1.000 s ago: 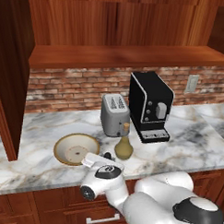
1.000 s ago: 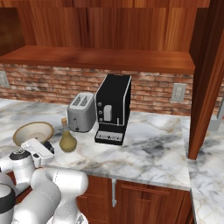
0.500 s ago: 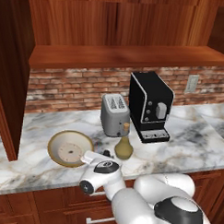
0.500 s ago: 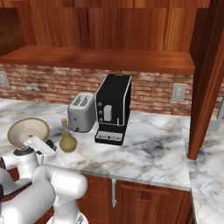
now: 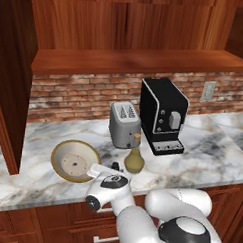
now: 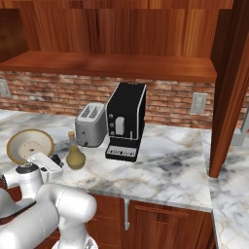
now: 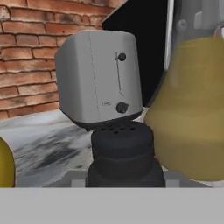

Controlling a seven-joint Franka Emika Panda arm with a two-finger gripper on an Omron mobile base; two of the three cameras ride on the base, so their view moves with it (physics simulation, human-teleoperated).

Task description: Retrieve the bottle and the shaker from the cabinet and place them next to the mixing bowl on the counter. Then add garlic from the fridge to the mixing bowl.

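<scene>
The olive-tan mixing bowl [image 5: 58, 156] [image 6: 14, 141] lies on the marble counter [image 5: 207, 152]. Just to its right stands the corked bottle [image 5: 134, 160] [image 6: 75, 156], which looms large at the right of the hand view [image 7: 192, 109]. Between bowl and bottle, low on the counter, sits the small black shaker [image 7: 122, 148] [image 5: 115, 167] [image 6: 57, 159]. My gripper [image 5: 111, 169] [image 6: 53, 161] [image 7: 122, 181] reaches in from the counter's front edge with its jaws on either side of the shaker. Whether they press on it is not visible. The cabinet shelf [image 5: 136, 61] above is bare.
A silver toaster [image 5: 124, 124] [image 6: 91, 124] [image 7: 100, 78] stands right behind the shaker and bottle. A black coffee machine [image 5: 163, 115] [image 6: 125, 120] sits to its right against the brick wall. A wooden side panel [image 6: 231, 97] bounds the counter at the right.
My hand has stayed low between bowl and bottle, and the arm's elbow has swung nearer the cameras. The bowl looks shifted slightly to the left.
</scene>
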